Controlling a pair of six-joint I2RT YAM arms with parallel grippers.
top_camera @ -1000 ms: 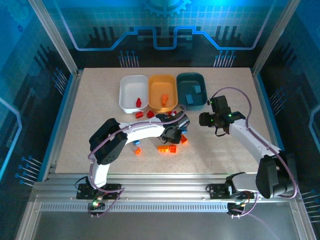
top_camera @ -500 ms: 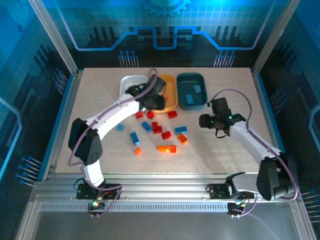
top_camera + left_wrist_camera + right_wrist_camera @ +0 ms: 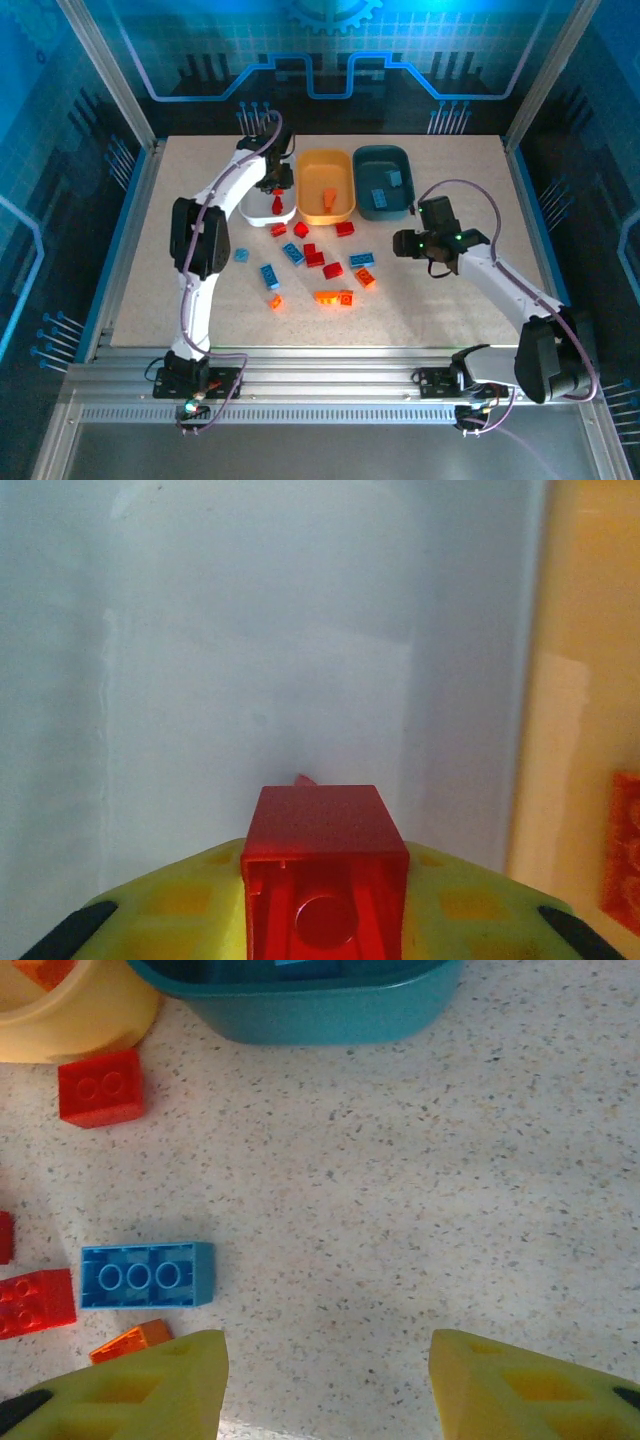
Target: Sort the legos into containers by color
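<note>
Reaching to the far edge of the table (image 3: pixel 450 180), the left gripper (image 3: pixel 273 180) hangs over the white tray (image 3: pixel 254 172), jaws clamped on a red brick (image 3: pixel 324 840). In the wrist view the brick's hollow underside faces the lens, with white tray floor beyond it. Another red piece (image 3: pixel 277 205) lies at that tray's near end. Three trays stand in a row by the far edge: white at left, orange-yellow tray (image 3: pixel 318 170) in the middle with one orange brick (image 3: pixel 330 197) inside, and teal tray (image 3: pixel 372 165) at right holding two blue bricks (image 3: pixel 381 195). The right gripper (image 3: pixel 328 1365) hovers over bare table just in front of the teal tray, jaws apart, nothing between them. A blue brick (image 3: pixel 147 1274) lies flat nearby, on the side toward the left edge. Loose legos (image 3: pixel 320 262), red, blue and orange, are scattered mid-table between the trays and the near edge.
</note>
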